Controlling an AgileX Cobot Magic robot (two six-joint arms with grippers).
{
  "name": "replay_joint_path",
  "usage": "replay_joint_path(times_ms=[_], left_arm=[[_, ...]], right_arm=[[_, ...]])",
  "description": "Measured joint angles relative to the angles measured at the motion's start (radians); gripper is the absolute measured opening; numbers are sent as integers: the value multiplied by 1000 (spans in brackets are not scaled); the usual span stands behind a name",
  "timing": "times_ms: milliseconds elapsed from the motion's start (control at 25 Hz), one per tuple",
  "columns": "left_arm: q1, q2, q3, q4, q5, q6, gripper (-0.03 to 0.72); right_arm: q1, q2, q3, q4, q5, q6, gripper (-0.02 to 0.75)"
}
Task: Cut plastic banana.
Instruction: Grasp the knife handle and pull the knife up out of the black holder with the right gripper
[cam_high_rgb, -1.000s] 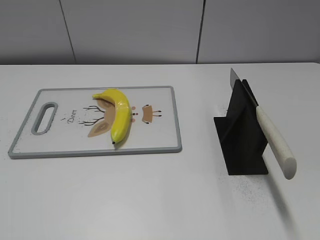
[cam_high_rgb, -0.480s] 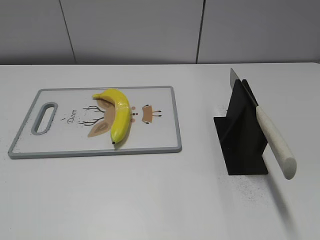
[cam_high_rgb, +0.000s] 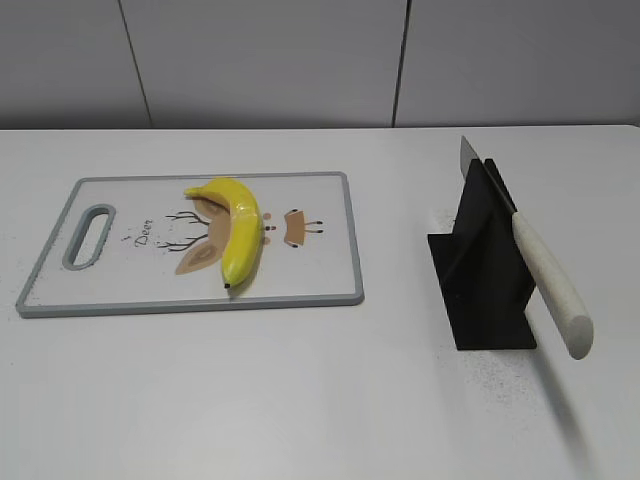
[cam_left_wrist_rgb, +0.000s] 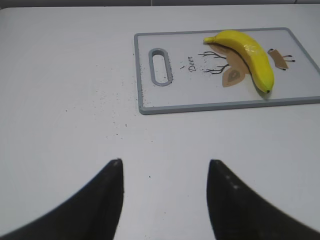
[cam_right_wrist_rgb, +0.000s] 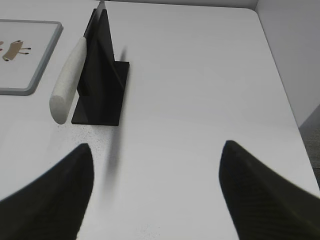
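**Op:** Banana (cam_high_rgb: 236, 230) lies on the board (cam_high_rgb: 320, 280), whole, near the board's middle, its long axis running roughly 12 to 6 in the exterior view with the stem end bent toward 10. Nothing has cut it yet, as far as I can judge.

**Second:** And the knife?

**Op:** Knife (cam_high_rgb: 545, 285) sits in the black stand (cam_high_rgb: 485, 290) on the right of the worktop, well apart from the board. Blade tip points to 11, and the pale handle sticks out past the stand toward 5, free in the air.

**Second:** Which arm do I take it with?

**Op:** The right one, I'd say. From my right claw (cam_right_wrist_rgb: 155, 187) the handle (cam_right_wrist_rgb: 67, 85) lies at about 11, near but not touching, its long axis running 12 to 6 with the butt end toward me. That axis is what the grasp turns on: I'd want the claw across the handle, not along it.

**Second:** Claw states?

**Op:** Right claw is spread wide with nothing between its fingers. Left claw (cam_left_wrist_rgb: 165, 197) is also apart and empty, hovering over bare worktop. From it the banana (cam_left_wrist_rgb: 247, 50) lies at about 1, past the board's slotted end, so that arm is the nearer one for steadying the fruit.

**Second:** Risk?

**Op:** The handle overhangs, so a skewed grip could tip the stand.
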Motion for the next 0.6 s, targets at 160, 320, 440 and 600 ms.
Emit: replay_joint_path(times_ms=[160,320,440,600], left_arm=[[0,0,0,0,0,0,526],[0,0,0,0,0,0,526],[0,0,0,0,0,0,526],[0,0,0,0,0,0,526]], right_arm=[[0,6,0,3,-2,0,592],[0,76,-7,10,-7,0,592],[0,167,-33,21,-7,1,592],[0,306,-91,21,-7,1,592]])
